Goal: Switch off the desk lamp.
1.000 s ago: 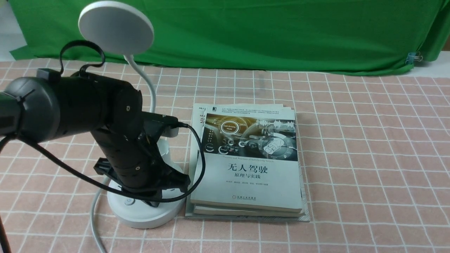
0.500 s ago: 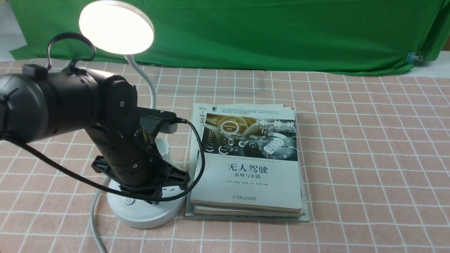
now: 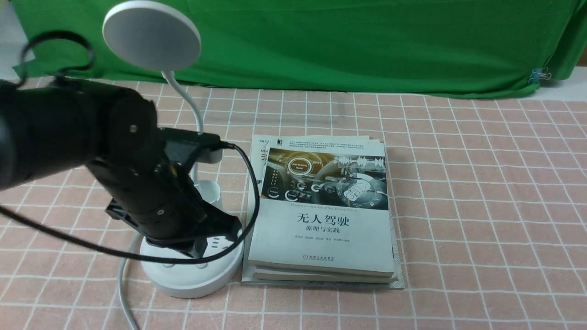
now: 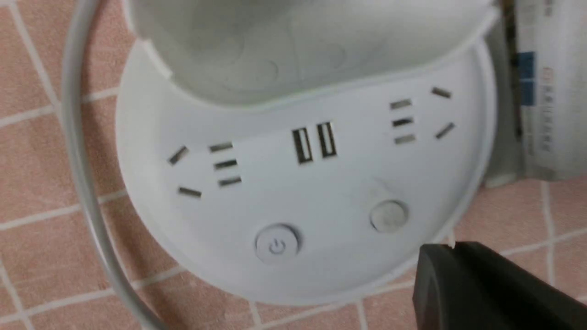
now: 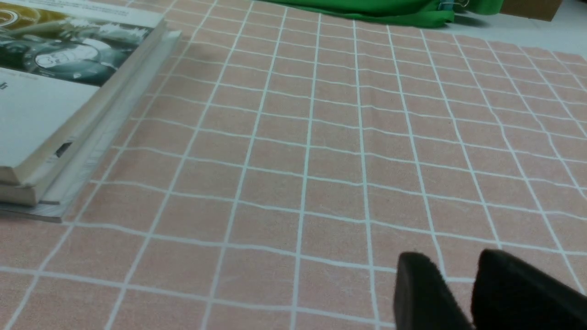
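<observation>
At the far left, a white cord (image 3: 123, 284) runs over the counter (image 3: 481, 206) to the desk lamp (image 3: 151, 34). The lamp stands on the left side, with its base (image 3: 192, 279) just beside a stack of books. The round head is dark, with no glow, so I judge that the switching is done and the step in hand is only to leave cleanly.

The left end effector (image 3: 208, 233) hovers over the base. The wrist view shows two dark fingers pressed together, near the rim and apart from both buttons. The power button (image 4: 276, 244) lies well away from those fingers, and the plain button (image 4: 389, 215) is nearer (this one is the risk).

To do it well, the arm should rise straight up and not sweep across the base. Its black cable (image 3: 255, 192) should also not hook the thin neck (image 3: 197, 114).

In the middle lie the books (image 3: 325, 220). To the right, the right end effector (image 5: 454, 270) hangs low over bare cloth, fingers drawn close together, holding nothing.
</observation>
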Controlling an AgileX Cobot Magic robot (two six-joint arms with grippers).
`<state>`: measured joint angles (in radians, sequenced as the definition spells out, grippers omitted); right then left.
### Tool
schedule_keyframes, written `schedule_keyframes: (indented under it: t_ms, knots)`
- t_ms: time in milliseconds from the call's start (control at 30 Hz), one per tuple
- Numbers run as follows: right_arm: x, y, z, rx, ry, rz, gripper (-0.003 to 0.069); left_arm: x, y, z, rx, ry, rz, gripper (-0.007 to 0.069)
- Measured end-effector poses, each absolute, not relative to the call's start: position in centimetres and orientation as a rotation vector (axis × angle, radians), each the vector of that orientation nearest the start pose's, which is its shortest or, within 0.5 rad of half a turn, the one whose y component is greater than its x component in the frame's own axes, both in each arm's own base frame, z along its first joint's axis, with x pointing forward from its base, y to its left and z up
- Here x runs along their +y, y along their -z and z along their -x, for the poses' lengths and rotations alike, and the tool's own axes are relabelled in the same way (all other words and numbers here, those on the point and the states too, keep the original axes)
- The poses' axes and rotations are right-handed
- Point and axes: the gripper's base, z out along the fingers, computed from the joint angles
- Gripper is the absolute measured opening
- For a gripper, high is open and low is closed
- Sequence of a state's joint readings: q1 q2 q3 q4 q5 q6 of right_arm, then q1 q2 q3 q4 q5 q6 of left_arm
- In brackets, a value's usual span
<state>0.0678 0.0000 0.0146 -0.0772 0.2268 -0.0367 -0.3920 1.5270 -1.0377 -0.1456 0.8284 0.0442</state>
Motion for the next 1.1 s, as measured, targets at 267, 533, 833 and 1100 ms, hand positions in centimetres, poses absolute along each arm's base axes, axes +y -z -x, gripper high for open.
schedule_keyframes:
  t_ms: [267,533,833,1100]
  knots:
    - [0.2,-18.8,-5.6,1.719,0.048,0.142,0.024,-8.5,-29.8,-17.7,2.271,0.406,-0.362,0.0004]
    - [0.2,-18.8,-5.6,1.719,0.048,0.142,0.024,-5.2,-29.4,-10.6,1.921,0.447,-0.281,0.0004]
    - [0.2,-18.8,-5.6,1.719,0.048,0.142,0.024,-4.0,-27.0,-7.6,1.861,0.458,-0.277,0.0004]
    - [0.2,-18.8,-5.6,1.719,0.048,0.142,0.024,-4.0,-26.9,-7.6,1.861,0.453,-0.284,0.0004]
